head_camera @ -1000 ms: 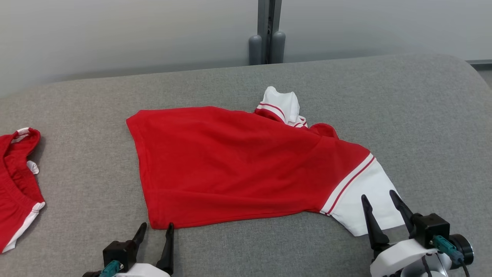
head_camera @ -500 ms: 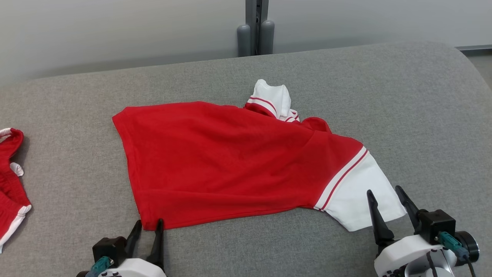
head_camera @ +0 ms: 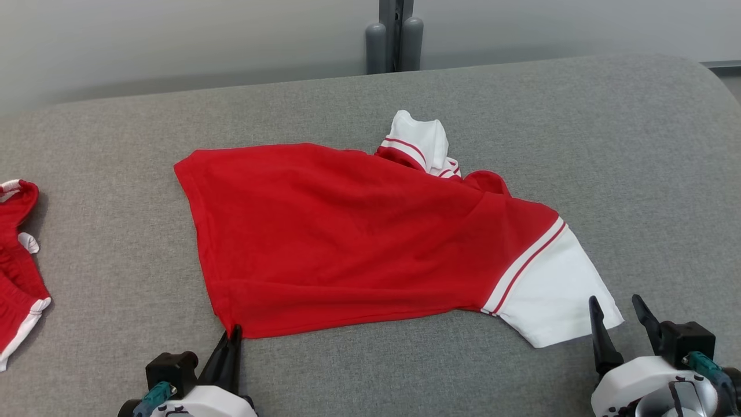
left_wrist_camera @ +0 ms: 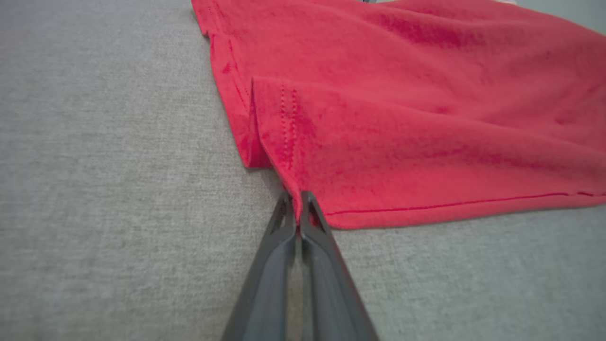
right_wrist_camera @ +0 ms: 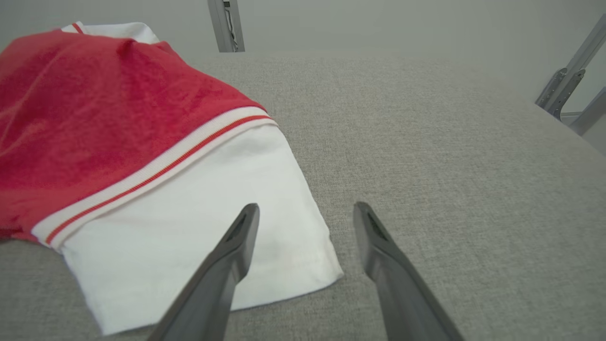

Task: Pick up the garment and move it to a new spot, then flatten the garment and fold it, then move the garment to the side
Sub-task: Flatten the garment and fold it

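A red garment with white sleeves lies spread on the grey cushion, and its hem fills the top of the left wrist view. My left gripper is shut on the near left hem corner; the fingertips pinch the red edge. My right gripper stands open at the near right, just beside the white sleeve. In the right wrist view the sleeve lies under and left of the open right gripper, whose left finger hangs over the sleeve's corner.
A second red and white garment lies bunched at the cushion's left edge. Grey posts stand behind the cushion against the wall. A metal frame shows at the far right in the right wrist view.
My left gripper has closed on the garment's near left hem corner. My right gripper has drawn back toward the near right, its left finger still over the white sleeve. The head camera has shifted slightly.
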